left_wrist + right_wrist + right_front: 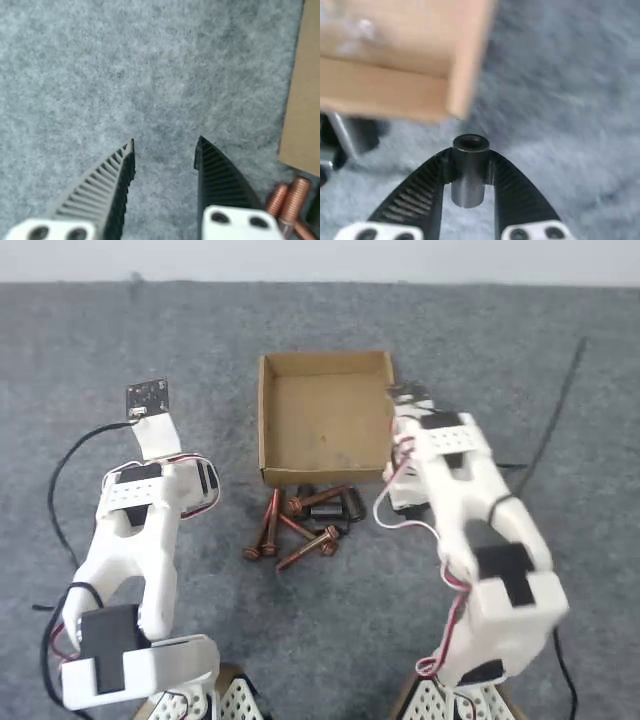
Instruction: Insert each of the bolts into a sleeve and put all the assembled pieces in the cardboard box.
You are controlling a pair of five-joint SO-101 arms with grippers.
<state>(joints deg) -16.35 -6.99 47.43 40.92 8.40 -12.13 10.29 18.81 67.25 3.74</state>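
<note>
1. A grey, felt-like surface (520,350) runs back to a pale wall and carries the open cardboard box (266,420).
2. The left fingers (112,177) stand well apart, with a wide gap between the tips. Nothing sits in that gap, and bare grey surface lies below and ahead of them.
3. The box's side wall stands off to the outer side of one left finger. A few copper-coloured bolts (289,197) lie beside that same finger's base, apart from it.
4. The right fingers (515,192) are clamped on a dark sleeve (468,172), one pad pressed to each side. The sleeve's hollow end pokes out past the fingertips.
5. A corner of the box stands just beyond the right fingertips and the held sleeve, not touching them.
6. In the high view, the bolts and loose sleeves (325,508) lie in a heap just by the box's near wall, between the two arms.
</note>
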